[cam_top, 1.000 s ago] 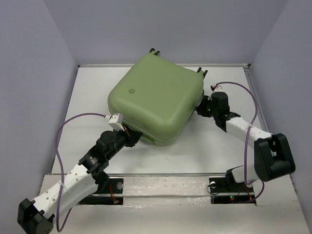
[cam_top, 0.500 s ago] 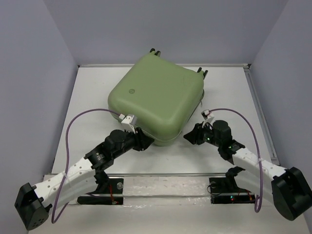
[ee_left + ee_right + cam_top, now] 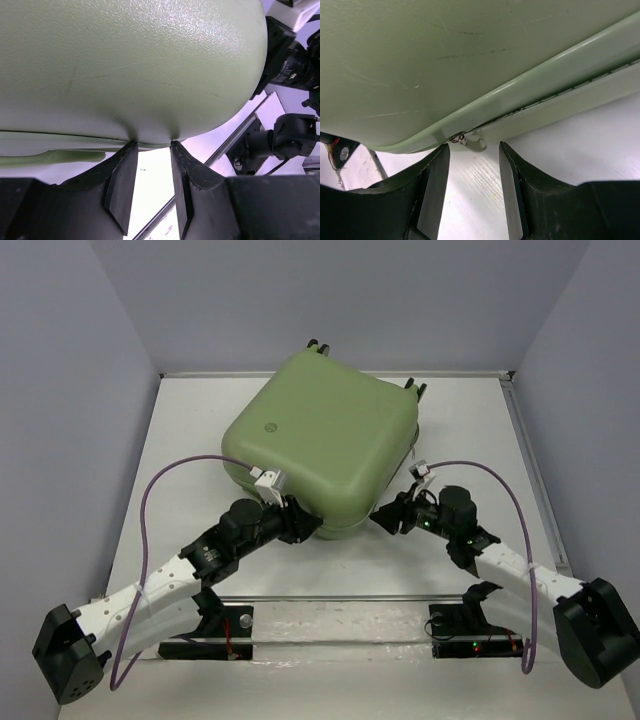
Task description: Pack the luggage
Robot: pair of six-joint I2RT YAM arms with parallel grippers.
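The light-green hard-shell luggage [image 3: 320, 440] lies closed and flat on the white table, round logo on top, wheels at the far edge. My left gripper [image 3: 310, 525] is open at its near front corner; in the left wrist view its fingertips [image 3: 130, 150] press up against the shell's curved underside [image 3: 125, 65]. My right gripper [image 3: 385, 517] is open at the near right corner. In the right wrist view the small pale zipper pull [image 3: 475, 144] hangs from the seam just ahead of the gap between my open fingers [image 3: 437, 170], and nothing is held.
Grey walls close in the table on three sides. A metal rail [image 3: 340, 597] runs along the near edge by the arm bases. Purple cables [image 3: 150, 510] loop over both arms. The right arm's parts show at the right of the left wrist view [image 3: 290, 60].
My right arm swung from the suitcase's right side down to its near right corner. My left gripper slid right along the front edge, closer to the near corner.
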